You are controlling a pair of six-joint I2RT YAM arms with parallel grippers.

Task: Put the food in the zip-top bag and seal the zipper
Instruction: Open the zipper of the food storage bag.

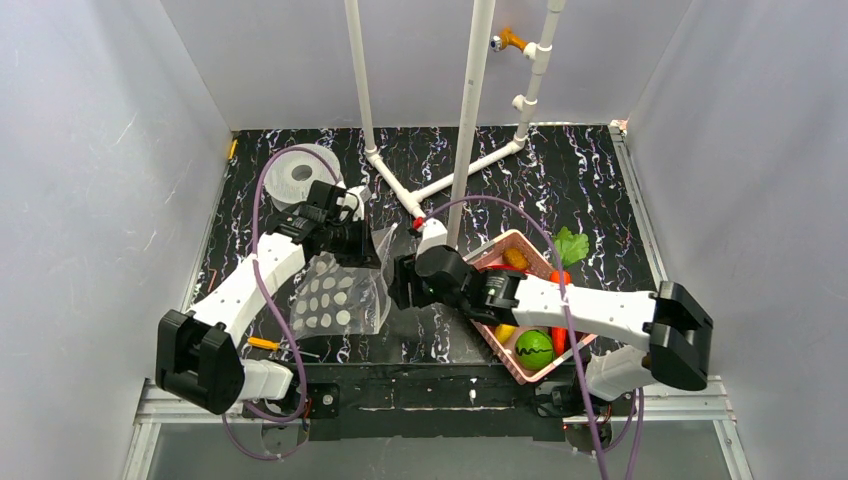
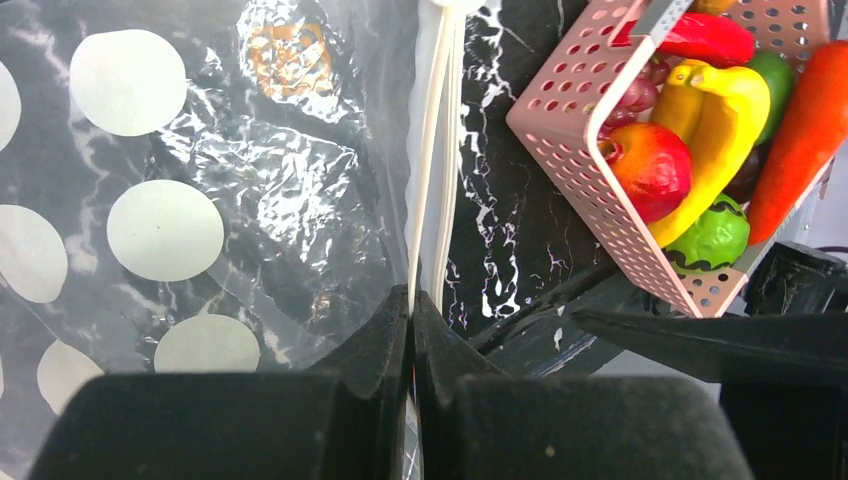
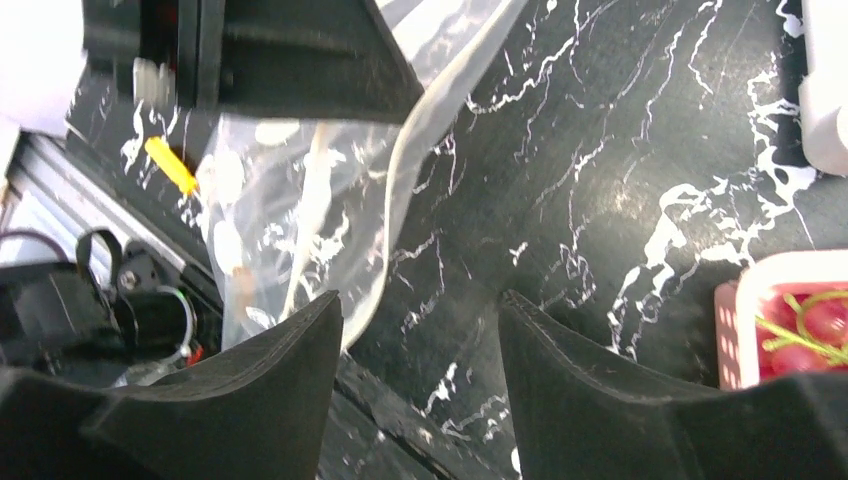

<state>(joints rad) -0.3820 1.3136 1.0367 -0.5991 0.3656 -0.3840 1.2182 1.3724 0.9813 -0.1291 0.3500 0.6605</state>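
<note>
The zip-top bag (image 1: pixel 338 292), clear with white dots, hangs slack over the black table; it also shows in the left wrist view (image 2: pixel 170 200). My left gripper (image 1: pixel 368 240) is shut on the bag's mouth edge, with the zipper (image 2: pixel 432 150) running up from between its jaws (image 2: pixel 412 302). My right gripper (image 1: pixel 393 283) is open and empty beside the bag's right edge; in its own view (image 3: pixel 420 320) the zipper (image 3: pixel 440 110) passes its left finger. The food lies in the pink basket (image 1: pixel 502 243): banana (image 2: pixel 715 130), tomato (image 2: pixel 650 165), carrot (image 2: pixel 810 130), chilli (image 2: pixel 705 35), green piece (image 2: pixel 712 238).
A grey-white spool (image 1: pixel 298 178) stands behind the left arm. A white pipe frame (image 1: pixel 470 120) rises from the table's back middle. A small yellow-handled tool (image 1: pixel 264 343) lies near the left arm's base. Grey walls enclose the table on three sides.
</note>
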